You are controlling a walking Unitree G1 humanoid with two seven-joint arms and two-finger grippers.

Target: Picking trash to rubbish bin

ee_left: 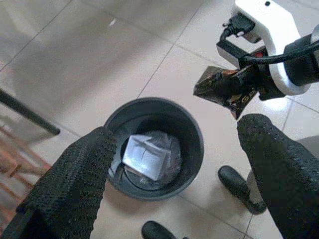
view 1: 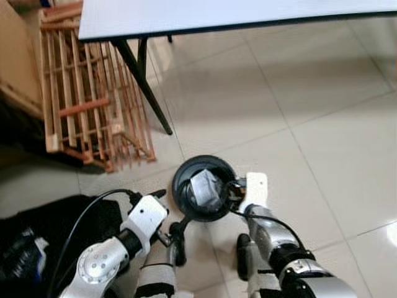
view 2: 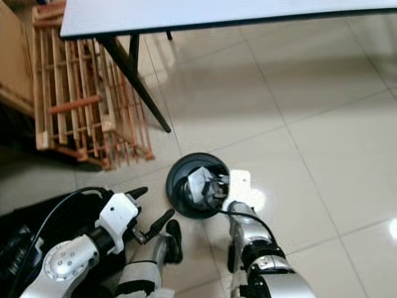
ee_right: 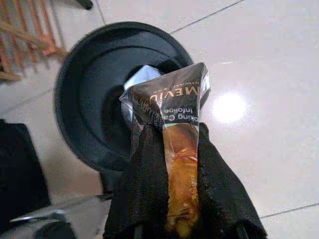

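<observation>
- The right gripper (ee_right: 172,164) is pinching a brown cigarette packet (ee_right: 172,107) just over the black bin's (view 1: 181,186) rim.
- The left gripper (ee_left: 174,169) is hanging spread beside it, above glossy pale floor tiles (view 1: 322,143).
- Beyond both, a white table (view 1: 217,12) and wooden crate (view 1: 93,99) are standing.

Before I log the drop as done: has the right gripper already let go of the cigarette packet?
No, the right gripper is shut on the brown cigarette packet, holding it above the black bin.

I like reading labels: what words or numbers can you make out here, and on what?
"MEVI", cut off at both ends: on the brown cigarette packet held in the right gripper over the black bin.
"king Ca" and "infoline": smaller print on that packet, partly readable.
Silvery packet in the bin: nothing readable.
</observation>
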